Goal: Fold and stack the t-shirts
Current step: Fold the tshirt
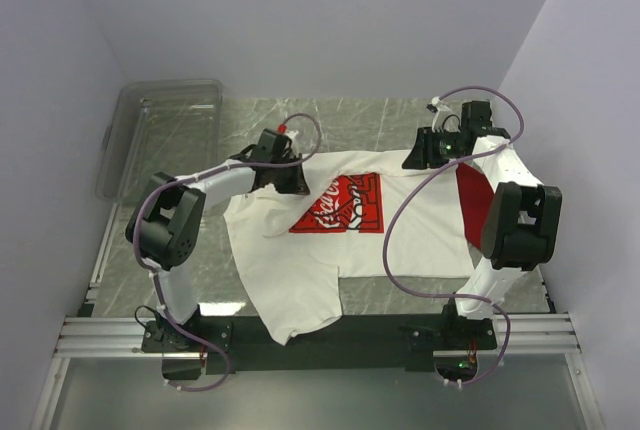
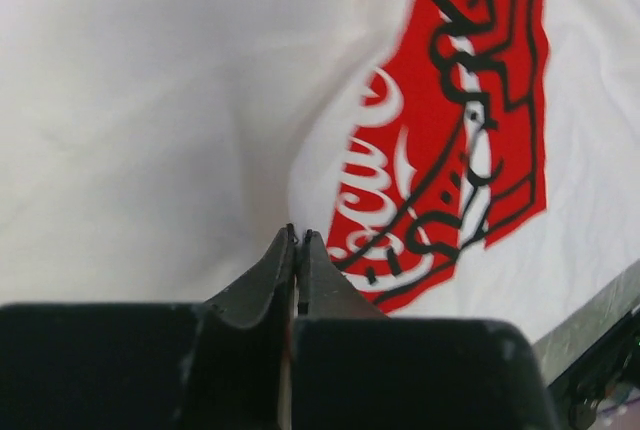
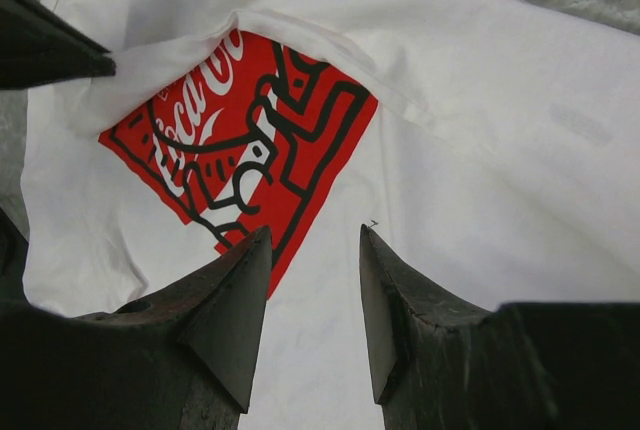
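The white t-shirt (image 1: 300, 270) lies spread across the middle of the table, its red Coca-Cola print (image 1: 345, 205) facing up. A fold of white cloth covers the print's upper left corner. My left gripper (image 1: 293, 186) sits at the shirt's far left part, shut. In the right wrist view the cloth ridge runs up to its fingertip (image 3: 100, 58), pinched there. My right gripper (image 3: 315, 232) hovers open over white cloth (image 3: 500, 150) beside the print (image 3: 240, 140), with nothing between its fingers. The red t-shirt (image 1: 474, 200) lies at the right, partly under the right arm.
A clear plastic bin (image 1: 165, 130) stands at the back left, beyond the left arm. Grey marbled tabletop (image 1: 370, 120) shows behind the shirt. Walls close in on both sides and at the back.
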Action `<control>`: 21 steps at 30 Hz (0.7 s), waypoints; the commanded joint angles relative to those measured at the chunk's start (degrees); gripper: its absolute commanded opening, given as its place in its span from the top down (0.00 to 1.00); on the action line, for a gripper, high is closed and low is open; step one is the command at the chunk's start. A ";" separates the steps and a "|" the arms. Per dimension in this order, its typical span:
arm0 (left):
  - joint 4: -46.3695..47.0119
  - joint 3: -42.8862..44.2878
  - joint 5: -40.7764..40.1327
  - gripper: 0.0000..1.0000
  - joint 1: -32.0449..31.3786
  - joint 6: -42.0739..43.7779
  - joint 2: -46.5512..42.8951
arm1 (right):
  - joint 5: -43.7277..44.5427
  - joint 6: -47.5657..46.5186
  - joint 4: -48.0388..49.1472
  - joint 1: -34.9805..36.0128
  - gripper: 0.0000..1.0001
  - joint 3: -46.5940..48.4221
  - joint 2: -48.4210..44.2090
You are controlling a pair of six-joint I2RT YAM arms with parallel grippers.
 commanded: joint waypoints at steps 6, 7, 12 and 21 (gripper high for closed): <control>-11.10 4.28 1.73 0.87 -11.60 7.57 -1.28 | -0.64 -0.24 0.91 -0.79 0.53 -0.11 -1.70; -14.07 4.54 0.77 0.84 -12.67 8.62 -0.84 | -0.56 -0.32 0.91 -0.96 0.53 -0.02 -1.79; -15.69 3.67 -19.13 0.44 -16.72 8.64 -7.91 | -0.65 -0.41 0.82 -1.05 0.53 -0.02 -1.79; 0.48 -9.16 -14.91 0.17 -0.31 -4.01 -21.07 | -0.47 -0.67 1.00 -1.05 0.53 0.06 -1.79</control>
